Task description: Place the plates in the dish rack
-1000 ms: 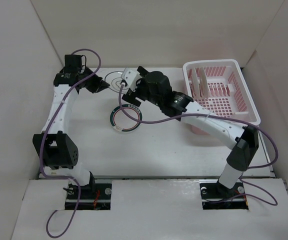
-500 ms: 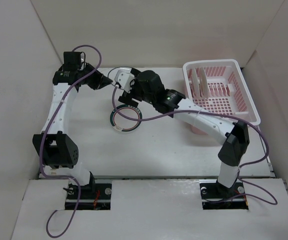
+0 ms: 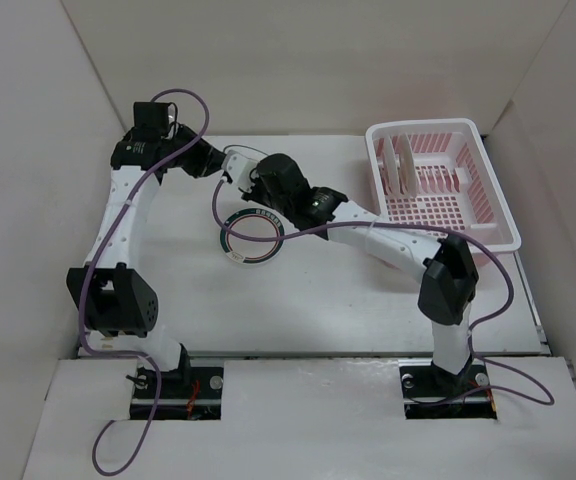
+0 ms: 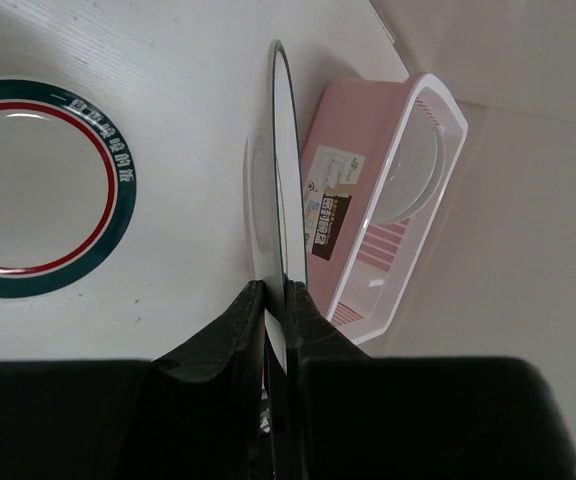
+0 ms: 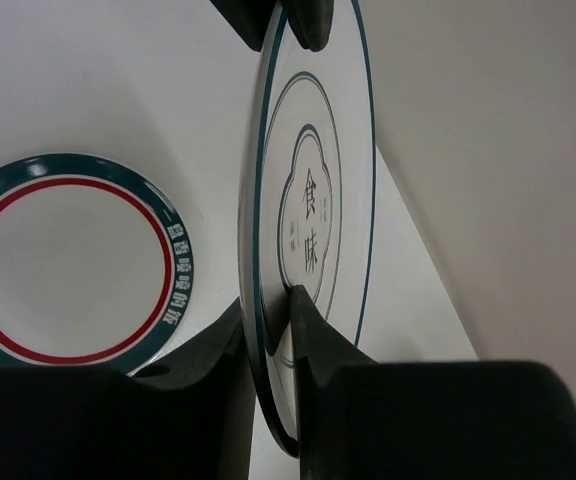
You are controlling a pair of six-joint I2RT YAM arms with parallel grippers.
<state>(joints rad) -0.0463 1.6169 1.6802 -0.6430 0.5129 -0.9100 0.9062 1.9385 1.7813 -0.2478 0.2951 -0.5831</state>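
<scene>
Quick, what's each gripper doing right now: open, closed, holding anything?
Left gripper: closed on the rim of the thin-ringed plate, held on edge.
Right gripper: closed on the opposite rim of that same plate.

Bright, even light; soft shadows.

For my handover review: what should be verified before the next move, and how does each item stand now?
1. Right gripper closed on the ringed plate: ok.
2. Left gripper pinching the same plate at its opposite edge: ok, not yet released.
3. Plate held on edge between both grippers: ok.
4. Green-rimmed plate flat on the table, beside the held plate: ok.
5. Free slots in the dish rack: ok; racked plates stand only at its left end.
6. Right grip firm enough alone: cannot tell.
</scene>
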